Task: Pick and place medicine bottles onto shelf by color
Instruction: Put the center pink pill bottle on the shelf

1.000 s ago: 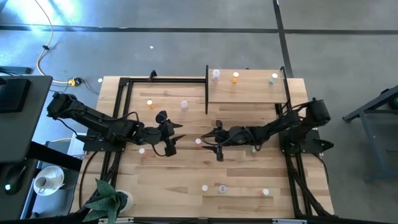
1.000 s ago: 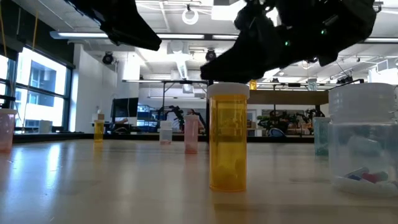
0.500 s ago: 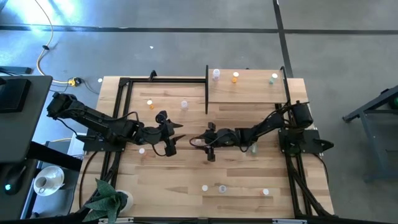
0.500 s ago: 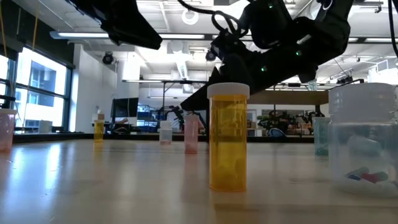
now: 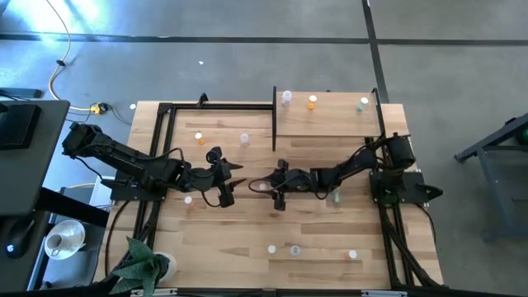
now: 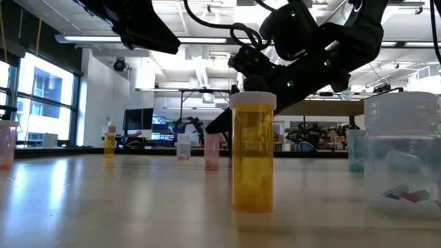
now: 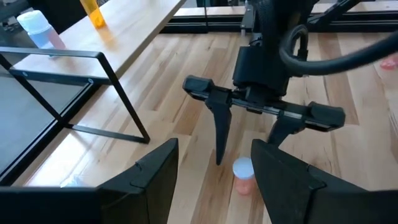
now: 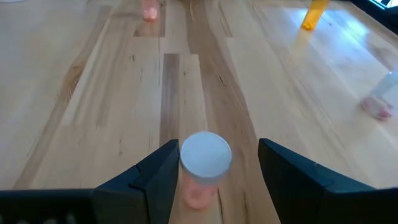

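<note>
Now a pink bottle [image 8: 200,171] with a white cap stands upright on the tabletop [image 5: 247,239] near its middle, and the right gripper [image 5: 269,188] has come in over it during the last second, reaching toward the table's centre from farther right. Its jaws stand spread, one finger on each side of the bottle, not yet pressed against it; nothing is held. So the approach looks finished, and closing on the bottle is likely the next step. The left gripper [image 5: 233,177] hangs just beside, unmoved, released and empty. On the shelf [image 5: 330,124] at the far right corner three bottles already stand well apart: a pale one [image 5: 286,97], an orange one [image 5: 312,102], a green one [image 5: 363,103].
</note>
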Robot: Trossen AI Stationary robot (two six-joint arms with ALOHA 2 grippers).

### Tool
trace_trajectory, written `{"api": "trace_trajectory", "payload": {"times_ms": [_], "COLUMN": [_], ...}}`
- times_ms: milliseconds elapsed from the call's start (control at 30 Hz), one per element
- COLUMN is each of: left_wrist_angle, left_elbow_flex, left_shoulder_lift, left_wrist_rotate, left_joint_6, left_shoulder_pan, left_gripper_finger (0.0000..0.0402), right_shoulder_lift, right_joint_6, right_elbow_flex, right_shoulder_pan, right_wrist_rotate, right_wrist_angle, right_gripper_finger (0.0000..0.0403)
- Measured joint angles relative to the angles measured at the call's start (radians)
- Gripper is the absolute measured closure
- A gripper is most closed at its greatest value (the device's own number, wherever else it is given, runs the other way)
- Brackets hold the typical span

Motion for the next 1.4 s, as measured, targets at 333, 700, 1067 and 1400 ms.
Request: {"api": "trace_trajectory", "payload": {"times_ms": [333, 700, 1067, 1400], "left_wrist_angle": [0.002, 0.002, 0.002, 0.001], "left_elbow_flex": [0.000, 0.000, 0.000, 0.000], "left_shoulder_lift": [0.000, 0.000, 0.000, 0.000], "left_wrist_rotate": [0.000, 0.000, 0.000, 0.000], "left_joint_6": [0.000, 0.001, 0.000, -0.001], "left_shoulder_pan": [0.000, 0.000, 0.000, 0.000], "left_gripper_finger": [0.0211, 0.0211, 0.0211, 0.0211], "right_shoulder_lift": [0.000, 0.000, 0.000, -0.002], "right_joint_6": [0.041, 0.049, 0.069, 0.043], "right_elbow_flex": [0.000, 0.000, 0.000, 0.000], "right_shoulder_pan": [-0.013, -0.024, -0.032, -0.032], "right_wrist_rotate": [-0.047, -0.080, -0.088, -0.089], "right_wrist_angle": [-0.007, -0.009, -0.022, -0.024], "right_gripper_finger": [0.0200, 0.0251, 0.0294, 0.0298]}}
